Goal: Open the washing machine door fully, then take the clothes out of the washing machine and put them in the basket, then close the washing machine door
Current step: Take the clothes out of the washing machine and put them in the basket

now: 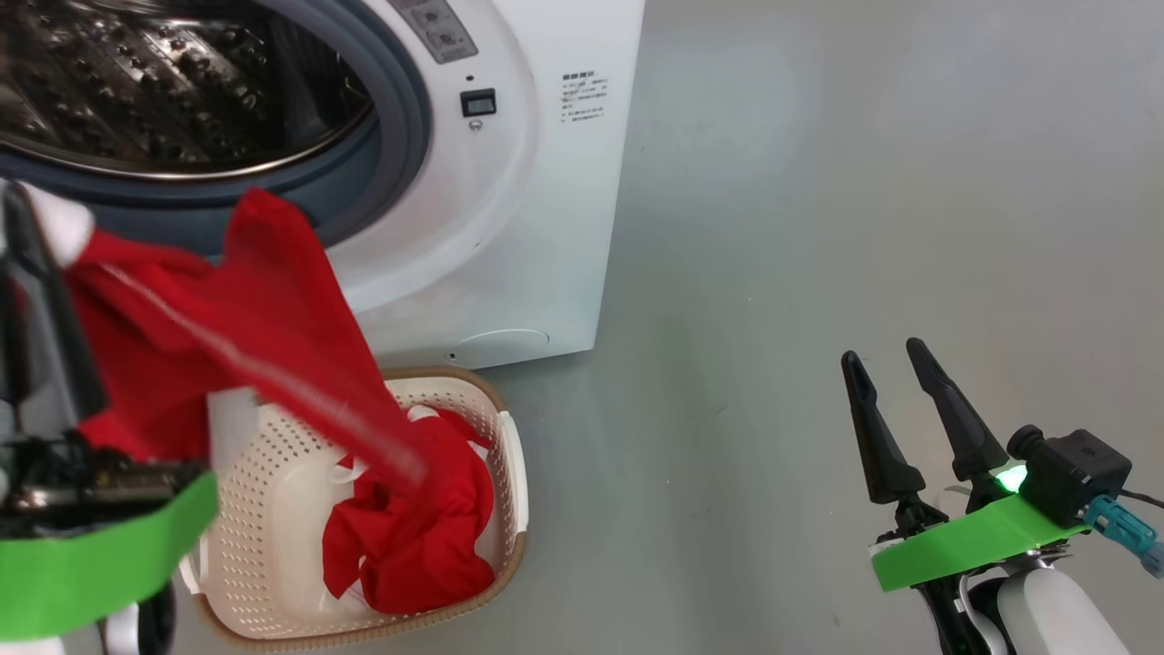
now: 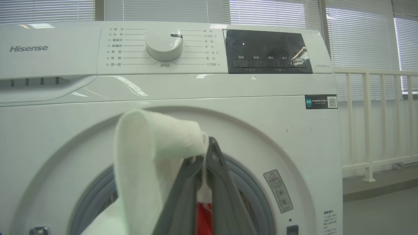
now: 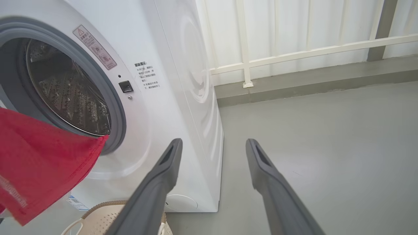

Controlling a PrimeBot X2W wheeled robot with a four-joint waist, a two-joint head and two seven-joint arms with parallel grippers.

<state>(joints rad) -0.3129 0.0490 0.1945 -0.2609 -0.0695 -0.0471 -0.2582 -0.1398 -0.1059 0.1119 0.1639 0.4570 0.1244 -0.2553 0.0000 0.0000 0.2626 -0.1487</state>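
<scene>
L gripper (image 2: 206,155) is clamped tight on the white trim (image 2: 147,140) of 1 red garment (image 1: 245,309), w/ the fabric folded over its fingertips. The garment hangs in front of the washing machine (image 1: 509,227) opening and drapes down at a slant. Its lower end hangs above the basket (image 1: 455,376), not touching the 2nd red garment (image 1: 418,546) lying inside. The basket sits on the floor (image 1: 818,182) just in front of the machine, below the grey rubber ring (image 1: 405,127). The part of the drum (image 1: 164,82) in view looks bare of fabric, so this is prob. the last piece going over, though that's a guess. R gripper (image 1: 882,357) hangs well apart to the right over bare floor, jaws spread wide, holding nothing. Handling: the cloth is light and limp w/ no stiffness, so it follows the grip pt & swings. It won't break and isn't slippery, but thin trim could slide out of a narrow pinch if tugged or snagged on the ring or basket rim. Best hold = a bunched fold or a thick hem like the trim, not 1 loose layer. For release, the grip pt should be over the basket middle so the trailing part drops inside, not over the rim.
</scene>
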